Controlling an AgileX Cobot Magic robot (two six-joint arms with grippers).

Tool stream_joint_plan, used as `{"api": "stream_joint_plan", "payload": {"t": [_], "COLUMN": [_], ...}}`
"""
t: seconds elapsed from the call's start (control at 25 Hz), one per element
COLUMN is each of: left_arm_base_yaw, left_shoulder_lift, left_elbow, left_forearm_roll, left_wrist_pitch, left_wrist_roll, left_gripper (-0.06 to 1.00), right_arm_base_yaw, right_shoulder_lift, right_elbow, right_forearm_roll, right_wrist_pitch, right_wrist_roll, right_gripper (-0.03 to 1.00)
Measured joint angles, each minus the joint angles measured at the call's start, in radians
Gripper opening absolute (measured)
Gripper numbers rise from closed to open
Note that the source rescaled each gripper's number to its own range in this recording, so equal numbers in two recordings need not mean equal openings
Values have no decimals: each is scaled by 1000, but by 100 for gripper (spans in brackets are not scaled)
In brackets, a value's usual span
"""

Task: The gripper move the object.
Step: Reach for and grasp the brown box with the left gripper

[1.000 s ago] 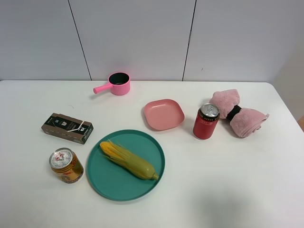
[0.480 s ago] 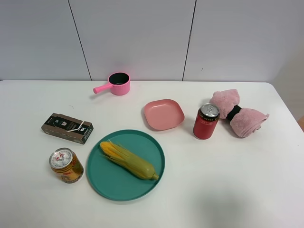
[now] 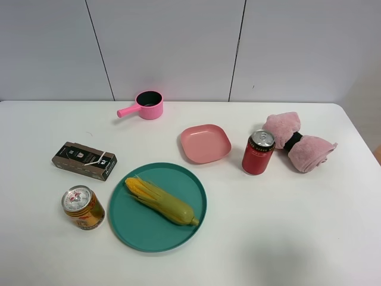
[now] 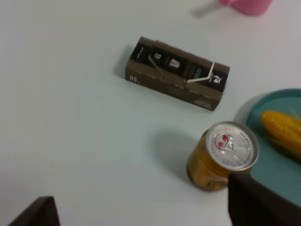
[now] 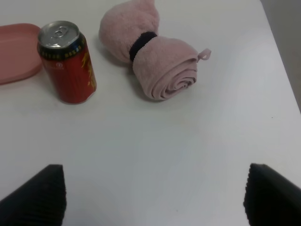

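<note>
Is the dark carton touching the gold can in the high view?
No, the dark carton lies apart from the gold can, with bare table between them.

Lab: white table (image 3: 286, 226), panelled wall (image 3: 166, 47)

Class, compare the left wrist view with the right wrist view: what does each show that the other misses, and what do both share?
Left wrist only: the dark carton, gold can, corn on a teal plate. Right wrist only: the red can, pink towel roll, pink plate. Both: the white table; the left tool and right tool each stand open, empty.
</note>
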Motion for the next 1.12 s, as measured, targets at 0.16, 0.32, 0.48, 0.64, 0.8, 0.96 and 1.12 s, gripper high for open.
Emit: {"api": "stream_joint_plan", "payload": {"t": [0.16,0.32,0.48,0.64,0.8,0.96,1.12], "left_arm_base_yaw": [0,0,0,0,0,0,0], "left_shoulder_lift": [242,493,715,882,981,1048,1068], "left_elbow": [-97,-245,-418,-559,-647,-678,-678], "left_forearm_roll": [14,13,-30,-52,-67,-92,-139], "left_wrist_pitch": [-11,-37,-35,-32,-32,-36,-32], "left_wrist_roll": [16,20,20,20,-25,-148,-220], "left_gripper": [31,31,31,31,31,31,31], "right_arm_base_yaw": [0,0,0,0,0,0,0], "right_shoulder_lift": [0,0,0,0,0,0,0], "right_elbow": [0,0,0,0,0,0,0], "right_forearm_roll": [0,0,0,0,0,0,0], "right_wrist_pitch": [0,0,0,0,0,0,0], "right_wrist_roll": [0,0,0,0,0,0,0], "right_gripper": [100,100,100,100,100,100,100]}}
